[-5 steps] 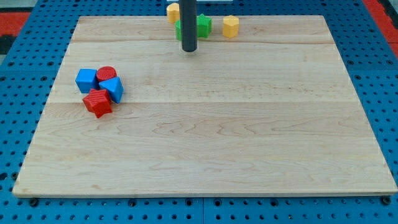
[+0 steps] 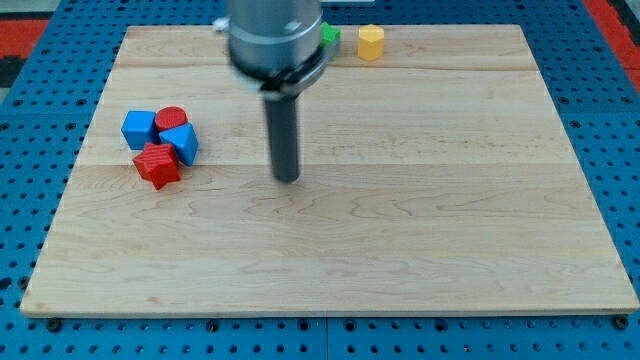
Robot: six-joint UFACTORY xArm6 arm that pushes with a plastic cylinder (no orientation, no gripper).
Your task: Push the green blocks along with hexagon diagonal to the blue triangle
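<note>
Right now my tip [image 2: 287, 179] rests on bare wood near the middle of the board [image 2: 420, 230], well apart from every block; there is no pincer on this rig, only the rod, so nothing is gripped. The green block [image 2: 329, 35] shows only as a sliver at the frame's top edge, mostly hidden behind the arm's housing, and a second green one cannot be made out. The yellow hexagon [image 2: 371, 42] sits just to its right, near the board's top rim.

The blue triangle [image 2: 181, 143] lies at the left, touching a blue cube [image 2: 138, 128], a red cylinder [image 2: 171, 117] and a red star [image 2: 157, 165].

To do this well, I judge the tip should circle above and right of the greens and hexagon, then push them down-left together. Little room exists behind them at the top rim; the wide open centre gives free travel.
</note>
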